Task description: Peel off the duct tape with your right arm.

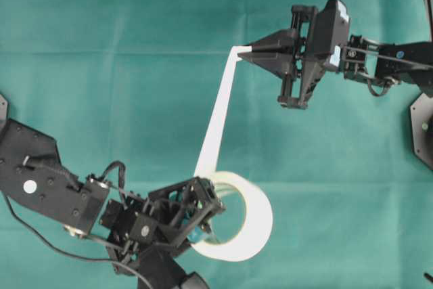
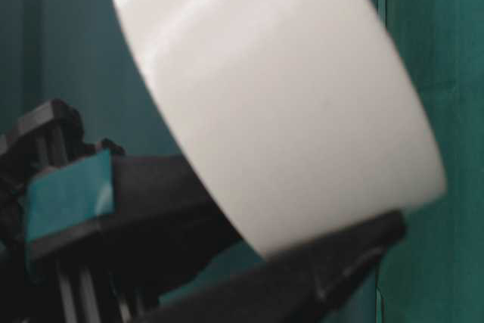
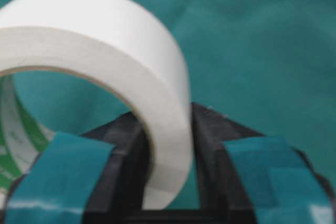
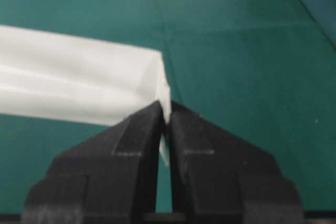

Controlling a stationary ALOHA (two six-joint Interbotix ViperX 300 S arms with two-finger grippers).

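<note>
The right hand (image 1: 245, 52) is pinched shut on the end of the strip (image 1: 218, 109), its two black fingers (image 4: 137, 145) pressed together with the white edge caught between them. From there the strip runs taut across the green tabletop (image 1: 122, 65) down to the tape roll (image 1: 254, 225). The left hand (image 1: 210, 216) clamps the roll's wall between its teal-padded fingers (image 3: 58, 177), one inside the ring, one outside.
</note>
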